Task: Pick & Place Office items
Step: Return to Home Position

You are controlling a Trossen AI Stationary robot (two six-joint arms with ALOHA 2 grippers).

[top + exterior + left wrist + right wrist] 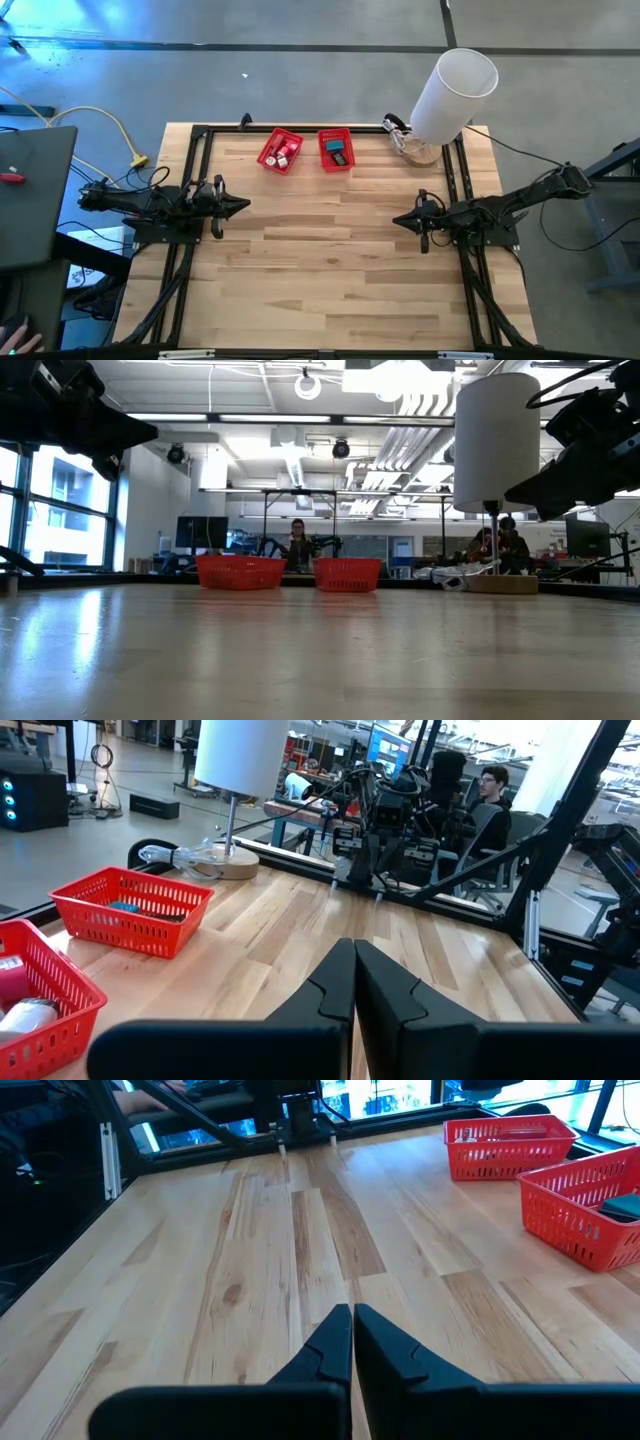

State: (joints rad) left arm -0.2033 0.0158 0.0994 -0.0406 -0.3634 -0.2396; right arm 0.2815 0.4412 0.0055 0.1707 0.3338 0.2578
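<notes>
Now | office items (283, 150) lie inside the red baskets (321, 150), far-side, between the claw tips and well apart from both | left gripper (238, 207) and right gripper (400, 221) face each other across the table (320, 270), fingers pressed together, empty | homing seems nearly finished: settle gently, level, clear of the wood.

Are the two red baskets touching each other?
Apart. The high view shows bare wooden table between the left basket and the right basket; the low view agrees.

Smooth wood table (330, 260), perhaps plastic mesh baskets (240, 573)
</notes>
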